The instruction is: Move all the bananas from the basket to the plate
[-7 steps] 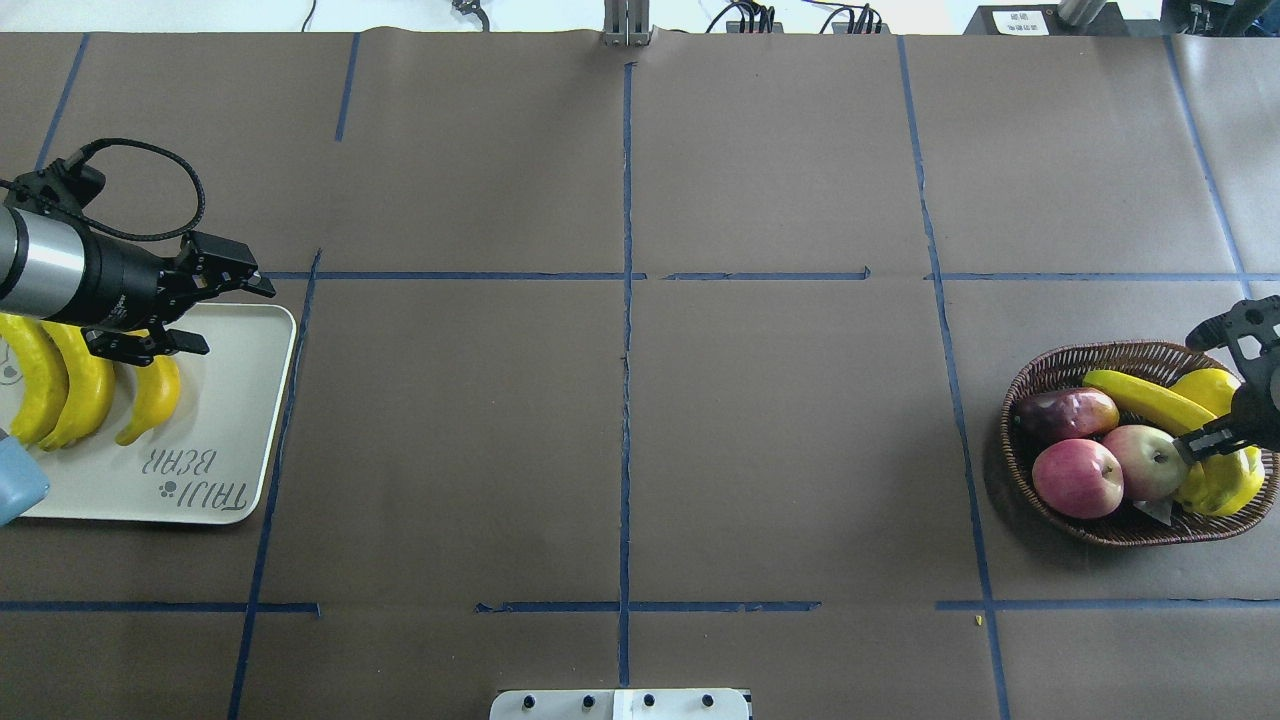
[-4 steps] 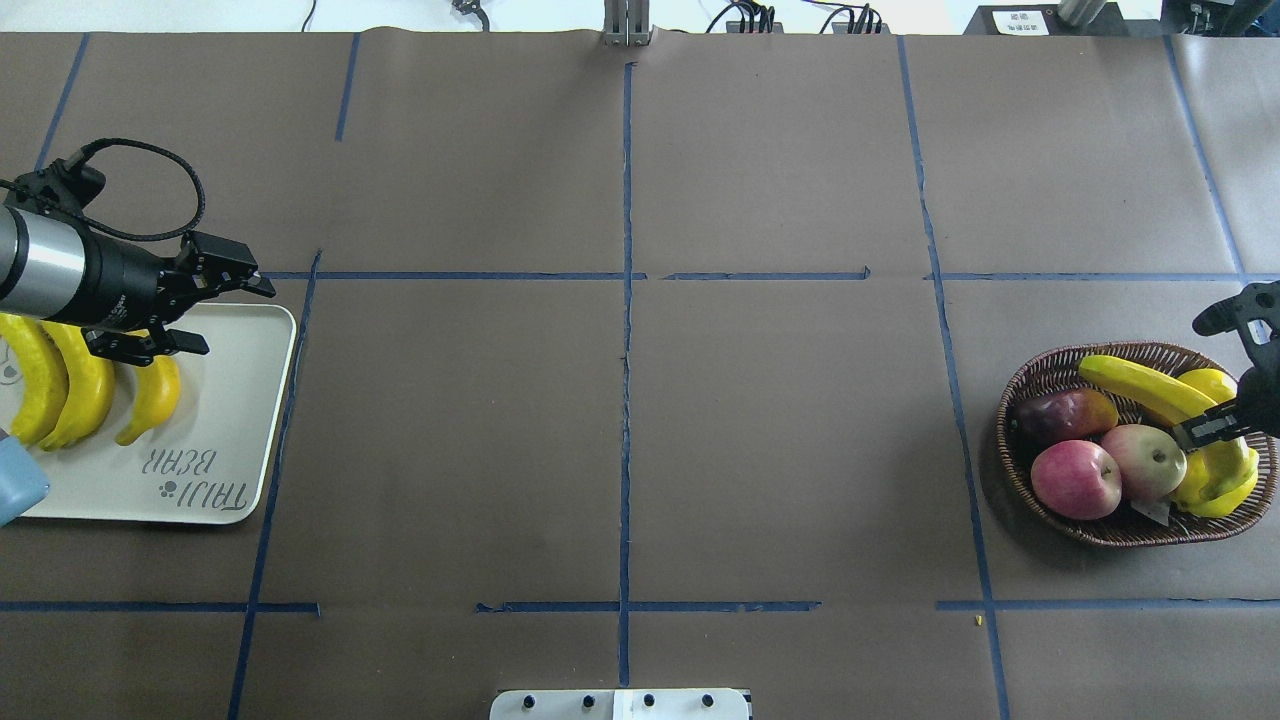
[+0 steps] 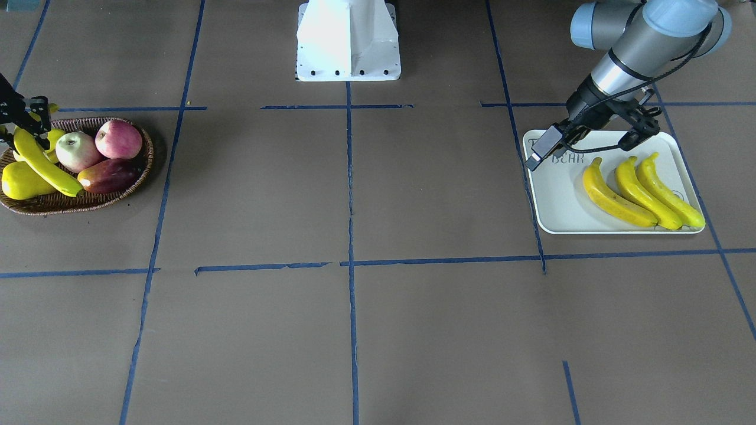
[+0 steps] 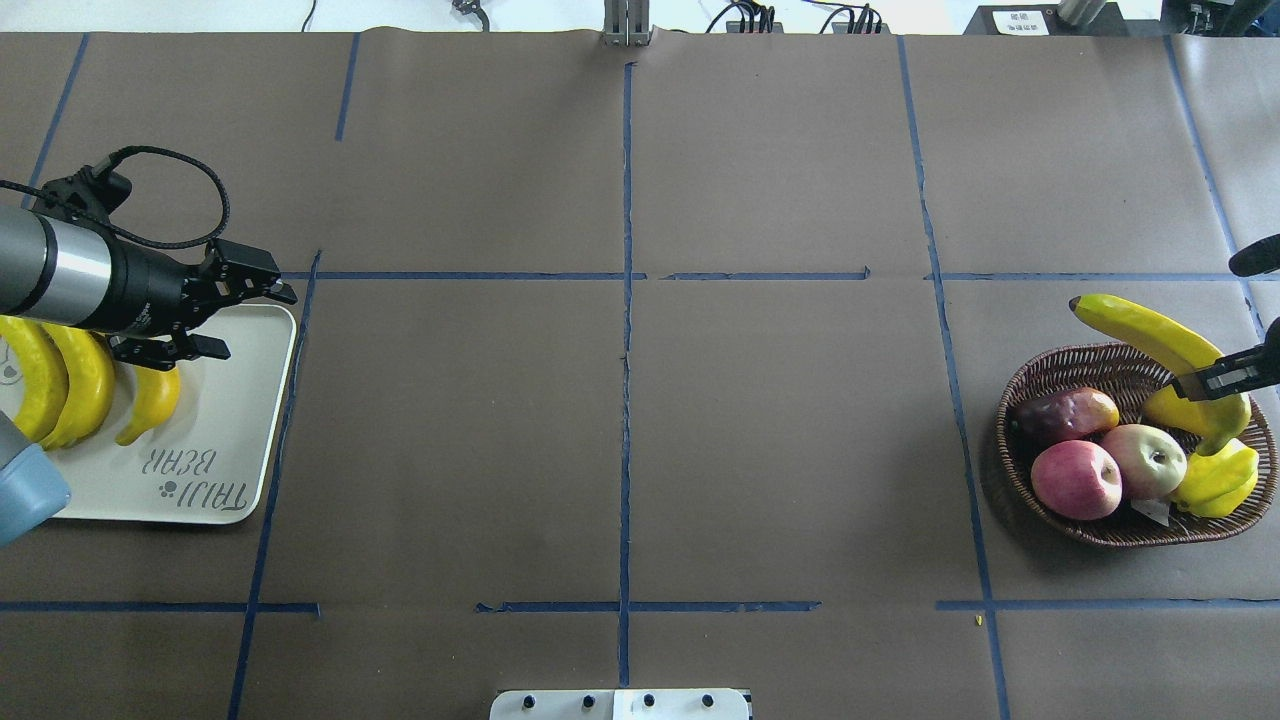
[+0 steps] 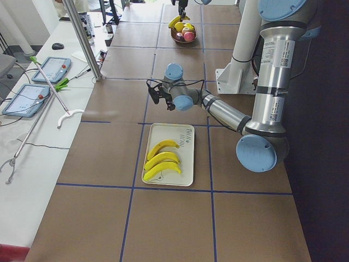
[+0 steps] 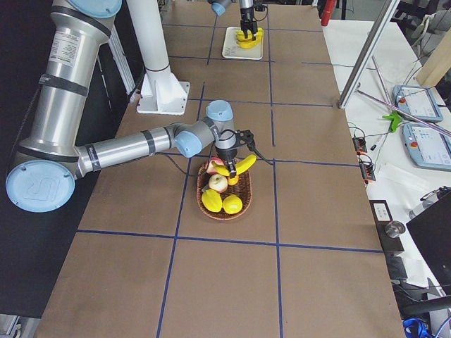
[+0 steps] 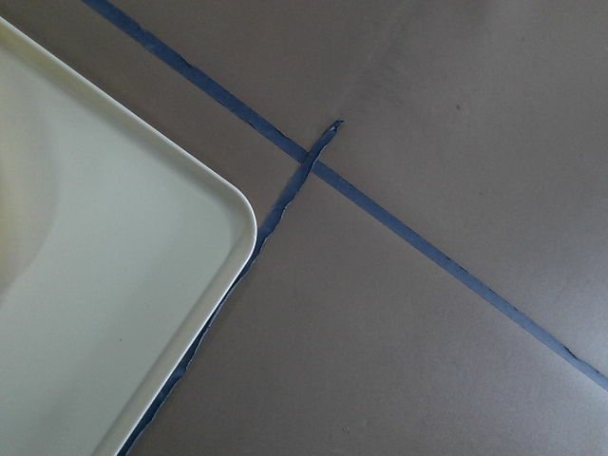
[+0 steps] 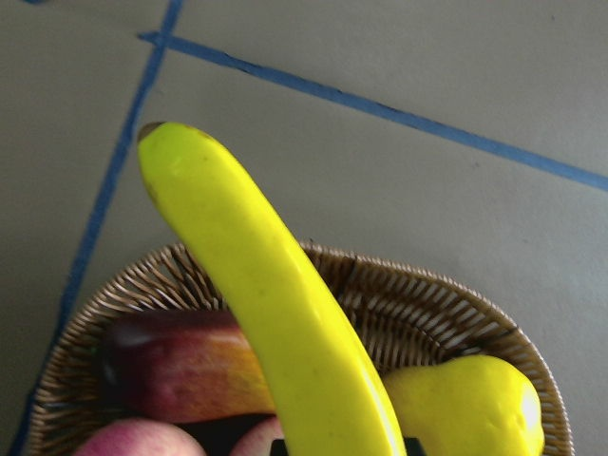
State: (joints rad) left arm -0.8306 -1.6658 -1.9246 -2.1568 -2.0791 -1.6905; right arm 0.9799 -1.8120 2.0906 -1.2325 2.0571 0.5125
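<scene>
Right side: basket on surface, holding two apples nearest, pear beside. Above its far part, right claw clamped on fourth banana, tip jutting past far rim. Left side: plate with three bananas laid side by side. Over plate's far right corner, left claw spread wide, gripping nothing.

Lighting is bright, even and diffuse, falling from above. Shadows are soft: the basket throws a faint one on the table to its left. Overhead and front views are sharp. In the right wrist view the banana is very near and slightly soft, the pear carries a pale highlight, and the table reads greenish-grey. Side views are dark along the robot's edge.
</scene>
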